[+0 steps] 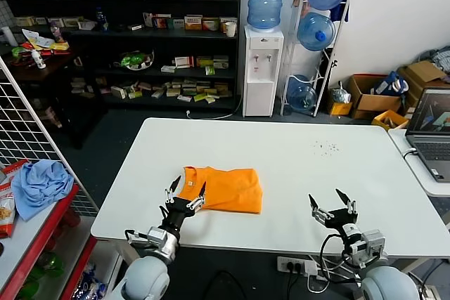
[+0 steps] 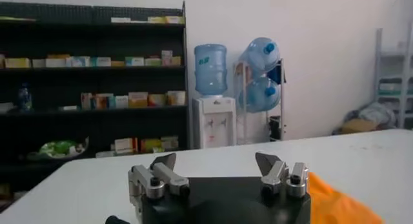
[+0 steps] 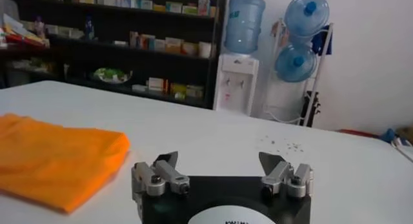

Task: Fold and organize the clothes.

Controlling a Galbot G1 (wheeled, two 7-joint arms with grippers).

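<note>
My left hand [image 1: 186,192] hovers with its fingers spread wide and nothing between them, at the near left corner of the orange T-shirt [image 1: 226,188]. From the head view the fingertips overlap that corner; I cannot tell whether they touch the fabric or sit just above it. My wrist camera shows the orange cloth just beside one finger, not between the two. My right hand [image 1: 332,206] is also spread and empty, poised over bare tabletop [image 1: 316,152] near the front edge, well apart from the shirt, which I judge is a waiting pose. The shirt lies flat as a compact folded rectangle in the near left part of the tabletop, so I judge the folding is largely done.
</note>
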